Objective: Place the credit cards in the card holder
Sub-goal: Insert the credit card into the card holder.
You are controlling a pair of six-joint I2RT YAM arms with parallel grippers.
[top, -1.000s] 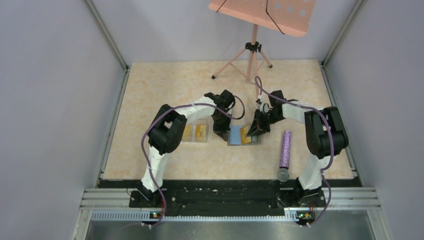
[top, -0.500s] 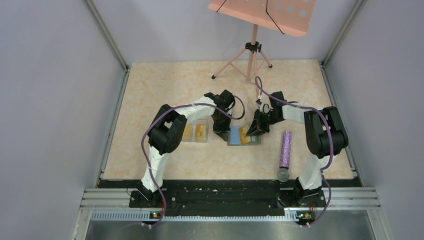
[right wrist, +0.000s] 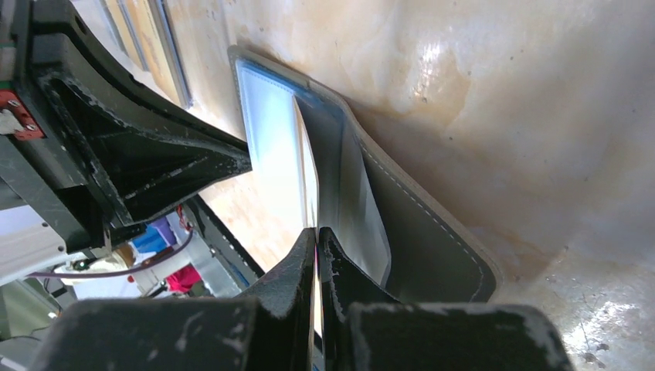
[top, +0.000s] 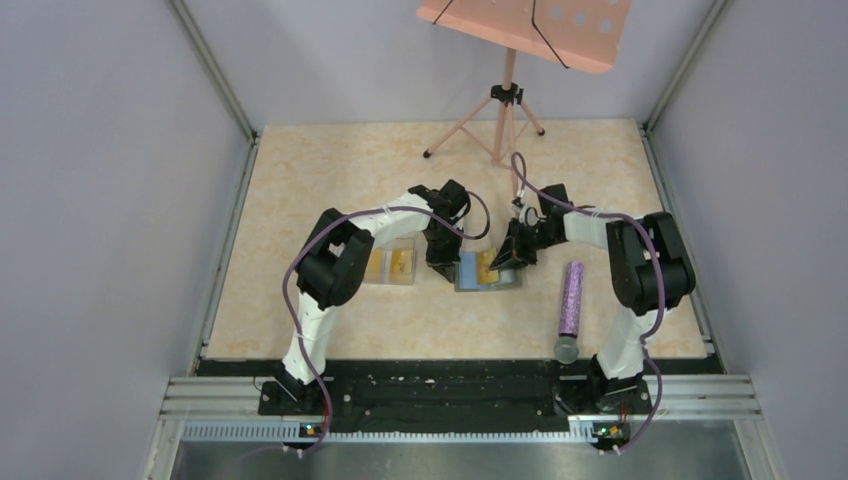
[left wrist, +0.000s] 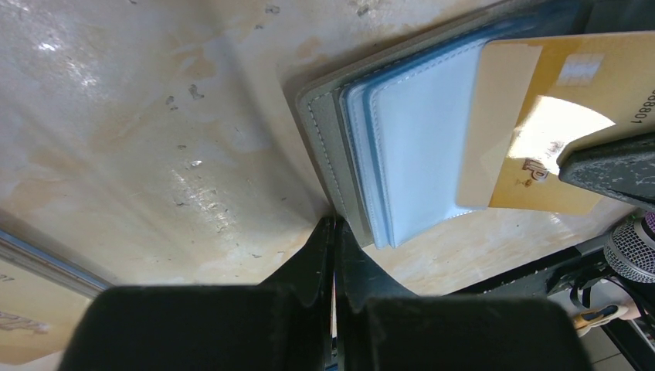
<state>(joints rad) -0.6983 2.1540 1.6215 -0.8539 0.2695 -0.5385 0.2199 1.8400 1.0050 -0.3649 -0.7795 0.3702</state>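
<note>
The dark-grey card holder [top: 482, 282] lies open on the table between my two grippers. In the left wrist view its grey edge [left wrist: 324, 131] and pale blue pockets [left wrist: 421, 131] show. My left gripper [left wrist: 334, 224] is shut, its tips resting against the holder's left edge; it also shows in the top view [top: 441, 262]. My right gripper [right wrist: 317, 232] is shut on an orange credit card [left wrist: 533, 108], seen edge-on [right wrist: 307, 166], with its leading end tucked in at the blue pocket. More orange cards [top: 400, 263] lie in a clear box.
The clear plastic box [top: 388, 266] sits just left of the left gripper. A purple microphone [top: 570, 300] lies to the right of the holder. A music stand's tripod [top: 505, 120] stands at the back of the table.
My right gripper has shifted slightly left with the orange card, toward the blue pocket. The left gripper and the holder have not moved.
</note>
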